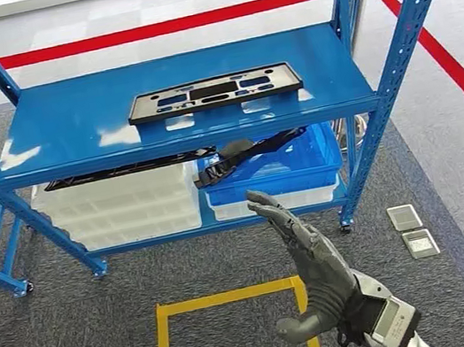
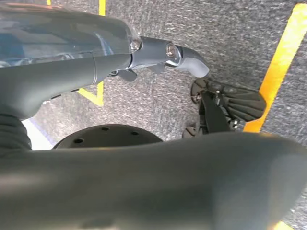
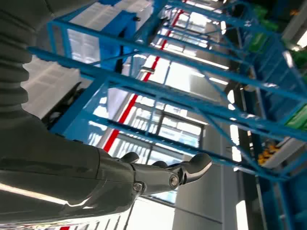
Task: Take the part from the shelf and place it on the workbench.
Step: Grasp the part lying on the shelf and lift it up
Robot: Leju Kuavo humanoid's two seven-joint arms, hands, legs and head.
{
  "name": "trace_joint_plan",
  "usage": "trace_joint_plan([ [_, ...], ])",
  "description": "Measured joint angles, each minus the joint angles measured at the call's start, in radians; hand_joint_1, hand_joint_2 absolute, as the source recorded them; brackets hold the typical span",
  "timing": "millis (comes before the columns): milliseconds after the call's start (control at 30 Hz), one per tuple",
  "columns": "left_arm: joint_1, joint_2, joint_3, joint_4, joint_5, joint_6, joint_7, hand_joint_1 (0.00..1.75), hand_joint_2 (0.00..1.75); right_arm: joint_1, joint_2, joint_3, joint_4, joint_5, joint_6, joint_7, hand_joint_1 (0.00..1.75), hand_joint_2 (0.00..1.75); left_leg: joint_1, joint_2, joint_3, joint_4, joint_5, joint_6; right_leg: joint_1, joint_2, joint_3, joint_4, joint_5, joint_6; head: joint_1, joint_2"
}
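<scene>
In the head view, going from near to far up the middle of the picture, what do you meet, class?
Yellow floor tape → right hand → blue bin on the lower shelf → black flat part on the blue upper shelf → red floor line.

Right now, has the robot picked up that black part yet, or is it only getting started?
Only getting started. Nothing looks done: the flat black part lies on the blue shelf, untouched. In hand: the right hand is raised toward the shelf, fingers spread, holding nothing. The left hand hangs over the carpet, also empty. Left: grasp the part, lift it off, and carry it to the workbench.
</scene>
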Motion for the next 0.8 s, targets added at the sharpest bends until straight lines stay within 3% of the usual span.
trace_joint_plan([
  [800, -0.003, -0.002, 0.029, 0.005, -0.018, -0.001, -0.012, 0.00, 0.00, 0.000, -0.021, 0.046, -0.098, -0.026, 0.000, -0.022, 0.00, 1.75, 0.000, 0.000, 0.000, 0.000, 0.000, 0.000, 0.000, 0.000, 0.000, 0.000, 0.000, 0.000, 0.000, 0.000],
])
